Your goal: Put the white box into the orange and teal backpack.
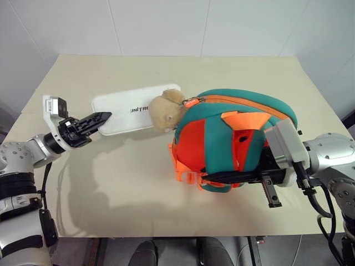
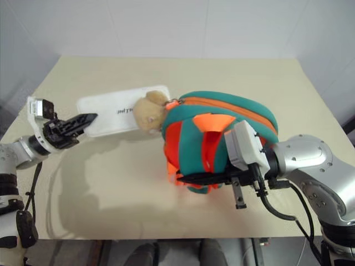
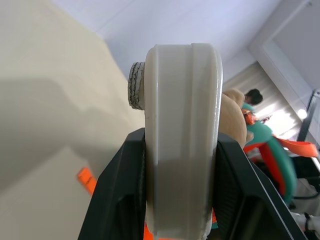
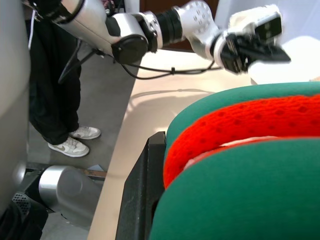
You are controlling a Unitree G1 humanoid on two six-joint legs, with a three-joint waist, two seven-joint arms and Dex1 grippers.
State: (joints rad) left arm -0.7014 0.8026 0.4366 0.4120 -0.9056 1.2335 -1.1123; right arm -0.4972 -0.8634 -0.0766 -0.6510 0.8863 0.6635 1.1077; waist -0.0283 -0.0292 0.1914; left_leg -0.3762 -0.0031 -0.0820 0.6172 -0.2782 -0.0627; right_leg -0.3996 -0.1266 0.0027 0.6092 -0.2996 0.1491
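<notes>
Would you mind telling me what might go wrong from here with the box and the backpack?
1. The left hand grips the white box only at one short end, so the long case could tilt or slip.
2. The plush toy lies against the box's far end and may block its path.
3. The right hand pinches the orange and teal backpack by a fold, so it could shift when pushed.

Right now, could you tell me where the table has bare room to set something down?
Bare: the near strip of the table in front of the white box, and the far edge behind it. Crowded: the middle, where the backpack meets the box.
</notes>
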